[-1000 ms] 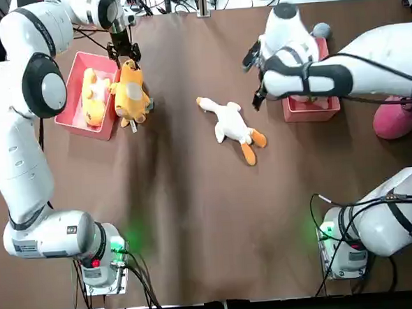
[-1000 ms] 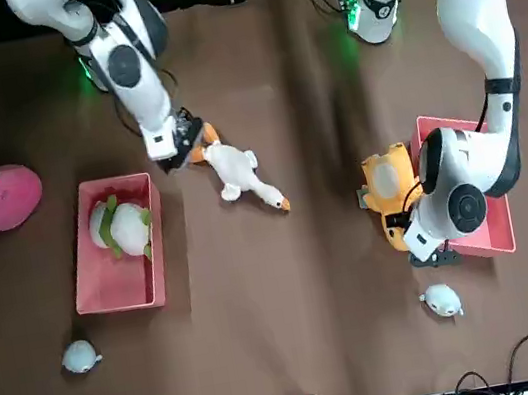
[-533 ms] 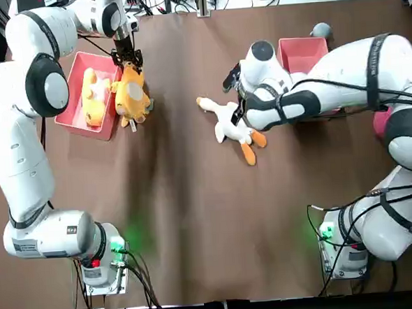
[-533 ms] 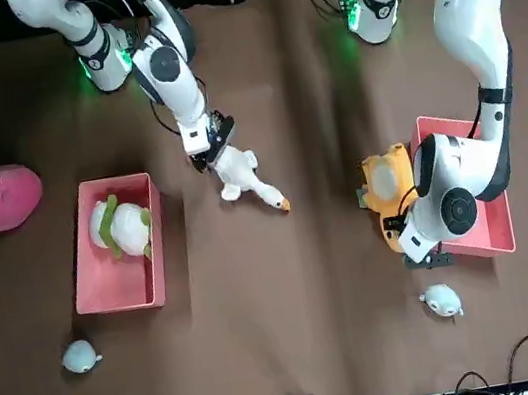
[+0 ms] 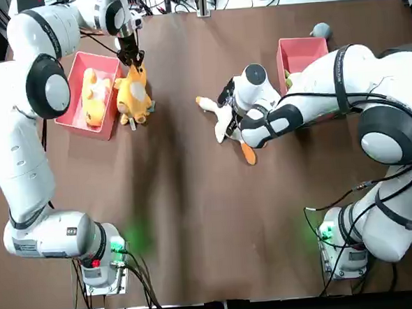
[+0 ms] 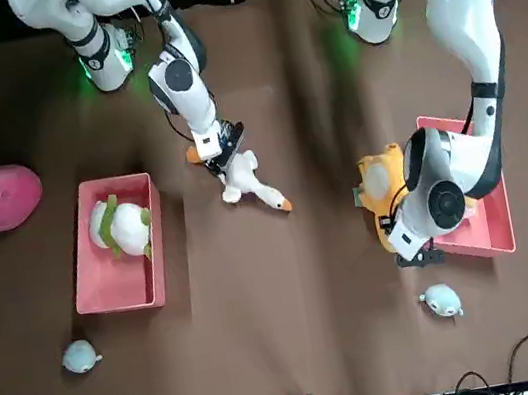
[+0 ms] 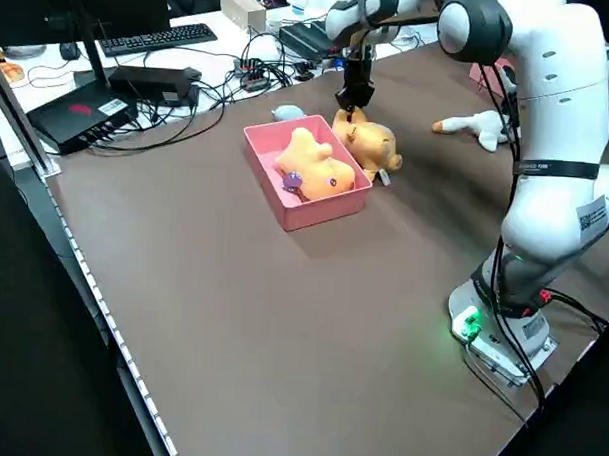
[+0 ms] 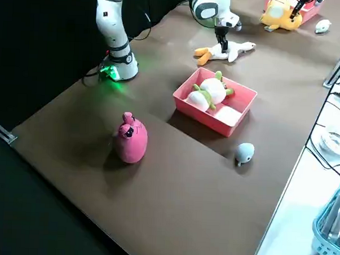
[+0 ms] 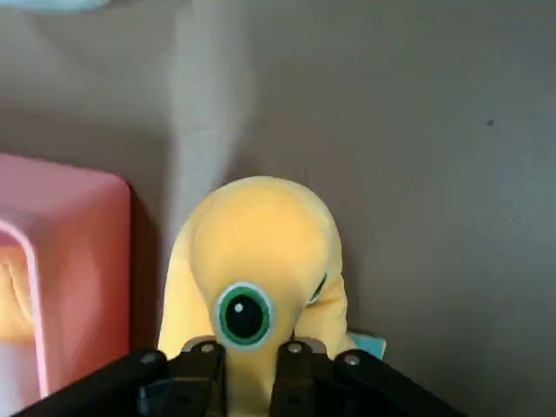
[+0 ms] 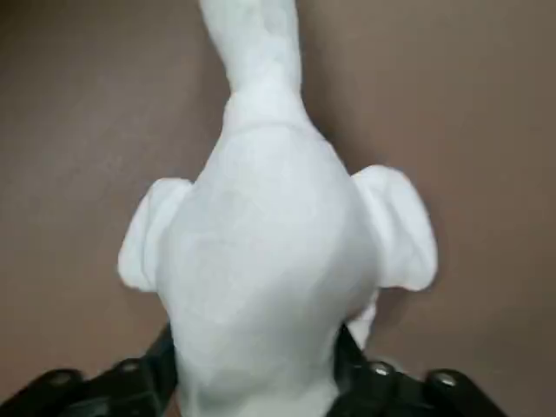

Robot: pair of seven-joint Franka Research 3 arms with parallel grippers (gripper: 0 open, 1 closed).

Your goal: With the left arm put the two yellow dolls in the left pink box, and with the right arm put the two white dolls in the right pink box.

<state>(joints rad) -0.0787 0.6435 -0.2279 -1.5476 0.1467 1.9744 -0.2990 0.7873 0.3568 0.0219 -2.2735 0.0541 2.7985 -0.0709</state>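
Observation:
My left gripper (image 5: 131,59) is shut on the head end of a yellow doll (image 5: 132,94), and its fingers (image 9: 205,365) pinch the doll's plush (image 9: 252,261). This doll is beside the outer wall of the left pink box (image 5: 80,68). Another yellow doll (image 5: 93,98) lies inside that box. My right gripper (image 5: 232,112) is down over the white duck doll (image 6: 252,184) at the table's middle, open, with one finger (image 10: 165,356) on each side of the duck's body (image 10: 269,261). A white doll with green parts (image 6: 119,227) lies in the right pink box (image 6: 122,290).
A pink blob toy (image 6: 2,196) sits on the table outside the right box. One small grey-blue toy (image 6: 80,357) lies beyond the right box, another (image 6: 442,302) beyond the left box. Cables and a keyboard (image 7: 151,38) lie off the table's far edge.
The right arm shifted a short way to the white duck and came down around its body. The left gripper, still holding the yellow doll, shifted slightly at the box's edge.

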